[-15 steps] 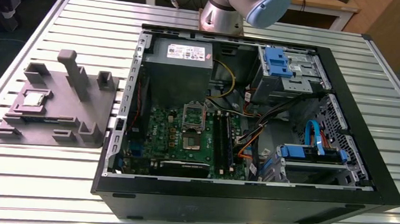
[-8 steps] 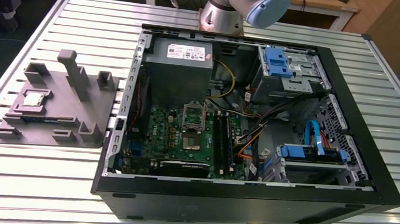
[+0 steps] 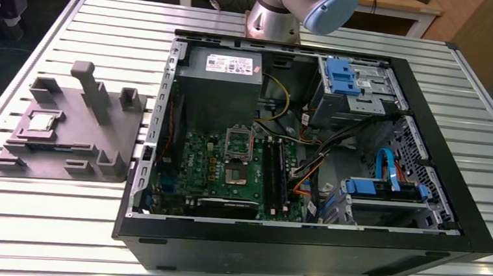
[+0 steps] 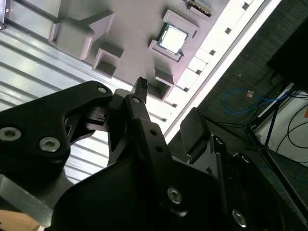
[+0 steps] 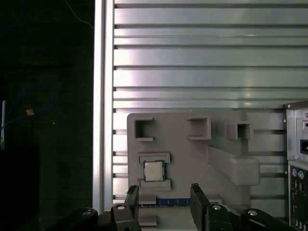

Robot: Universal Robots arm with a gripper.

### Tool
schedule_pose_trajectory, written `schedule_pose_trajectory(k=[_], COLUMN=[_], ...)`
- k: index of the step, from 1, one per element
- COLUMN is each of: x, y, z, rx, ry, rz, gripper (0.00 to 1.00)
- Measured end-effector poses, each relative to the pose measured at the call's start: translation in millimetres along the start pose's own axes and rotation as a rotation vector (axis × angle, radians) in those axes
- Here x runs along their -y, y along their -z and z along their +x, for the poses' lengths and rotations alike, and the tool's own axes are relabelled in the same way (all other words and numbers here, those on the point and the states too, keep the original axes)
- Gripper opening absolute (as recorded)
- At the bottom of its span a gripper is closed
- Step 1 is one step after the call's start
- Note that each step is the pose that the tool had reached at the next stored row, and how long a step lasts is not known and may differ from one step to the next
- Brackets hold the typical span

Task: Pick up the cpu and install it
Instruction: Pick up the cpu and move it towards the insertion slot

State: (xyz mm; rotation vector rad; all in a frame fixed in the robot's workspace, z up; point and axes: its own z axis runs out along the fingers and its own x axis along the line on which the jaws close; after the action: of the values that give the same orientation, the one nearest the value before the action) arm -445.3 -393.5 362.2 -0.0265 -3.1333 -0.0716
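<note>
The pick is in hand, at the approach by my reading; the cpu (image 5: pixel 154 171) lies untouched in its pocket on the grey fixture (image 5: pixel 192 159), on the table beside the open computer case (image 3: pixel 308 246); the gripper (image 5: pixel 164 190) hovers above the fixture, apart from the chip; its 2 fingers (image 5: pixel 197 199) stand wide, holding nothing — a grasp would need them centred on the chip's edges.

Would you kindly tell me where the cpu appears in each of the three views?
Exterior view: cpu in its pocket on the grey fixture, at the exterior view's left of the computer case.
First wrist view: cpu in that pocket, ahead of the open tool.
Second wrist view: cpu, same pocket.
Shared landmark: the grey fixture.
</note>
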Motion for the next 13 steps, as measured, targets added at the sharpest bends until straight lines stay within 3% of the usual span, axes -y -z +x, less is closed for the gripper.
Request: schedule_pose_trajectory(k=[13], x=[4.3], y=[-2.8], z=[-0.1], rx=[-0.0008], ry=[0.014], rz=[0.0003], gripper=[0.55])
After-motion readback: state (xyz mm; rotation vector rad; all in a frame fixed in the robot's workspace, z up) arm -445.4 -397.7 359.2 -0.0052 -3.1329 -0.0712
